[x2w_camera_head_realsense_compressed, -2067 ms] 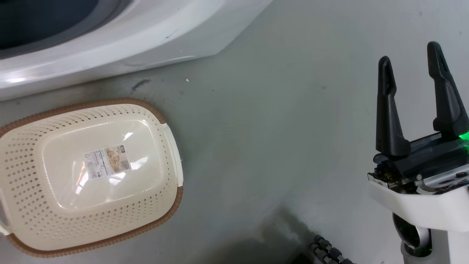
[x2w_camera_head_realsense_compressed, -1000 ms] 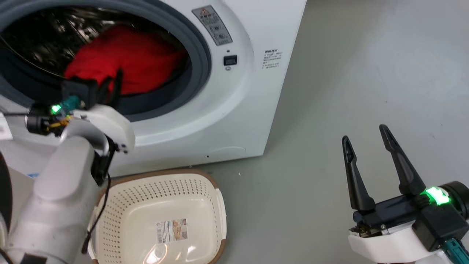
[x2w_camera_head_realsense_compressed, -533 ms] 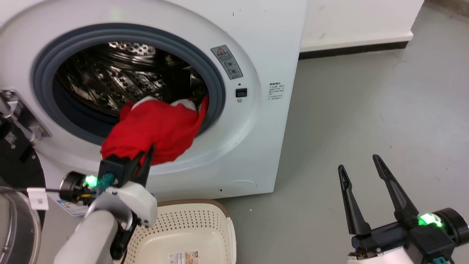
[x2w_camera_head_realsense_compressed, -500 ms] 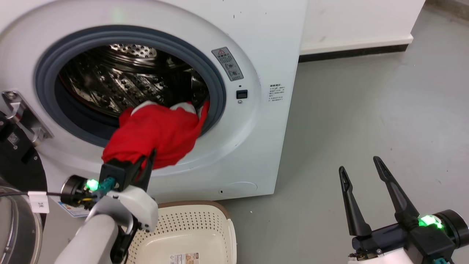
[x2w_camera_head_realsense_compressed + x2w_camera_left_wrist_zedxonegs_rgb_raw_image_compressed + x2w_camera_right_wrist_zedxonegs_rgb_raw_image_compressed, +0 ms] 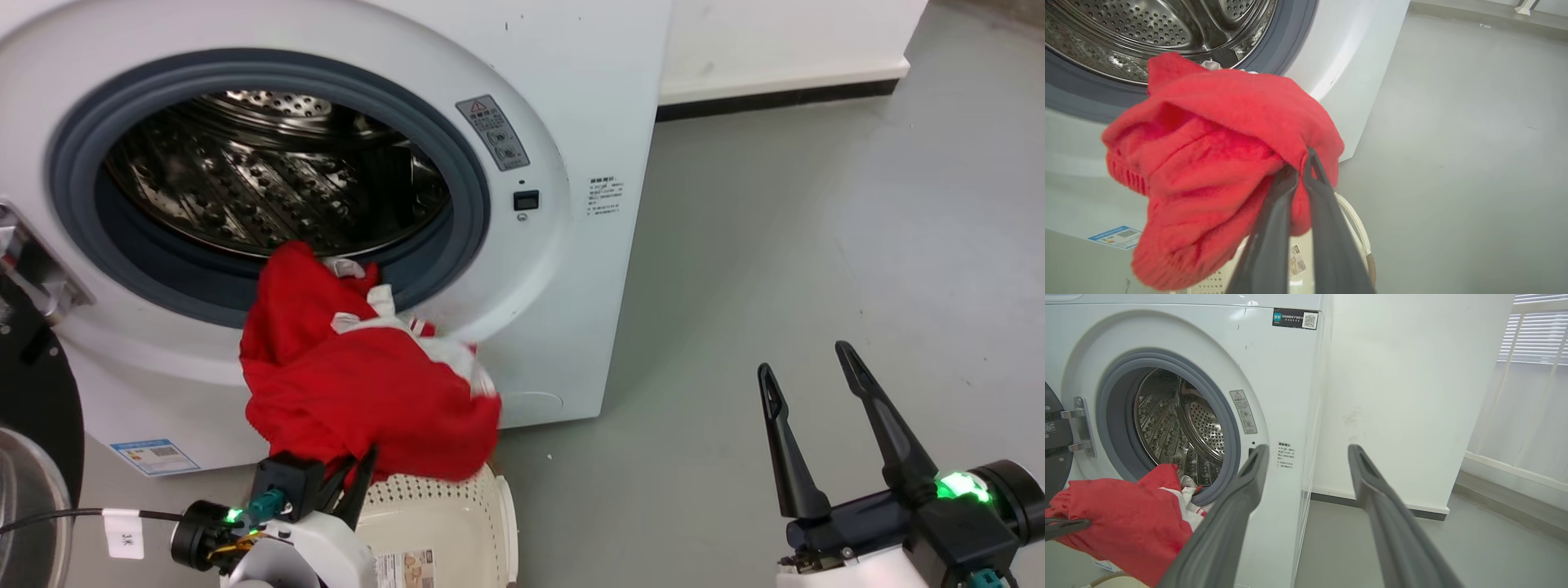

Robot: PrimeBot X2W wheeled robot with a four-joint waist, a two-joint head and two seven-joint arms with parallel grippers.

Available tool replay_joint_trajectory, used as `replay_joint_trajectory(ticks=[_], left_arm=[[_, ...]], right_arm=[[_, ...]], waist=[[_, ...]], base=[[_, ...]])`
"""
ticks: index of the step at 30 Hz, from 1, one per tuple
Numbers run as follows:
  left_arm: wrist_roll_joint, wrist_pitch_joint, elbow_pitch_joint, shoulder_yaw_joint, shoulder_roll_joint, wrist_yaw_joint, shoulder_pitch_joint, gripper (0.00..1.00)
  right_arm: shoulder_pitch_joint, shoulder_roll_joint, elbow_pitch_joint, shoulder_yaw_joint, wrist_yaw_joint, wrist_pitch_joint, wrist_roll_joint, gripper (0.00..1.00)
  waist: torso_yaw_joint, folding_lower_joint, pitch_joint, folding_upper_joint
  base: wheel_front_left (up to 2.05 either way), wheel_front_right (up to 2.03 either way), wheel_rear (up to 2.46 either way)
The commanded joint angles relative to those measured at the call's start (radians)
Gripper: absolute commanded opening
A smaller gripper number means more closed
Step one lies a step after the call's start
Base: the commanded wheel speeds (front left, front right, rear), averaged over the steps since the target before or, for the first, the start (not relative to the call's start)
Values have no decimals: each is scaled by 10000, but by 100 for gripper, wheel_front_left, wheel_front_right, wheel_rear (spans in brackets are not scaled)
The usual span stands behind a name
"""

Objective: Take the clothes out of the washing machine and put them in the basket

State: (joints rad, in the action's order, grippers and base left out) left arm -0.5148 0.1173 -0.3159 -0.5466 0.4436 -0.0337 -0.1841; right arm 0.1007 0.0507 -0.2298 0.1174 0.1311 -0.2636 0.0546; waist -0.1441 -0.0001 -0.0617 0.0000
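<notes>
The clothes (image 5: 359, 392), a bright red garment with white trim, hang out of the washing machine (image 5: 571, 204) over its grey porthole rim, one end still on the lip. My left gripper (image 5: 355, 464) is shut on the lower fold, just above the cream basket (image 5: 465, 523). In the left wrist view the fingertips (image 5: 1306, 161) pinch the red clothes (image 5: 1208, 155), with the basket rim (image 5: 1361, 245) below. My right gripper (image 5: 804, 361) stands open over the floor to the right, holding nothing. From the right wrist, the open right gripper (image 5: 1308, 449) faces the washing machine (image 5: 1282, 367) and the clothes (image 5: 1122, 526).
The machine's black-framed door (image 5: 33, 408) stands swung open at the left. A cable with a white tag (image 5: 122, 531) runs along the lower left. Grey floor (image 5: 775, 229) spreads to the right, up to a white wall with a dark skirting (image 5: 775, 98).
The red garment has come out of the drum and now hangs down the machine's front above the basket. My left gripper moved up and back with it. The right gripper stayed open.
</notes>
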Motion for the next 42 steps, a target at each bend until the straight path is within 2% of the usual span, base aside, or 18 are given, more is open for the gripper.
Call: replay_joint_trajectory(ticks=[1,11,23,29,36,42], left_arm=[[-39,59,-92,-18,-38,50,77,0],[-218,326,-2426,-312,-628,533,-470,0],[-211,341,-6216,-603,-1394,1212,-2585,0],[-530,-265,-8098,-579,-1768,1407,-3519,0],[-675,-469,-9130,-702,-2105,1549,-4243,0],[-756,-483,-9444,-705,-2118,1523,-4801,0]], right_arm=[[-164,-8,-35,-3,-7,-17,59,100],[-905,-8,-179,-26,-7,-17,-114,100],[-2010,-10,-418,27,-7,-17,-332,100],[-2554,-10,-539,-70,-7,-17,-409,100],[-3006,-10,-662,-156,-7,-17,-484,100],[-3291,-10,-756,-162,-7,-17,-515,100]], waist=[[-120,1,-229,0],[-630,1,-1572,0],[-958,1,-3521,0],[-979,1,-4548,0],[-988,1,-5385,0],[-904,1,-6002,0]], base=[[0,0,0],[0,0,0],[0,0,0],[0,0,0],[0,0,0],[0,0,0]])
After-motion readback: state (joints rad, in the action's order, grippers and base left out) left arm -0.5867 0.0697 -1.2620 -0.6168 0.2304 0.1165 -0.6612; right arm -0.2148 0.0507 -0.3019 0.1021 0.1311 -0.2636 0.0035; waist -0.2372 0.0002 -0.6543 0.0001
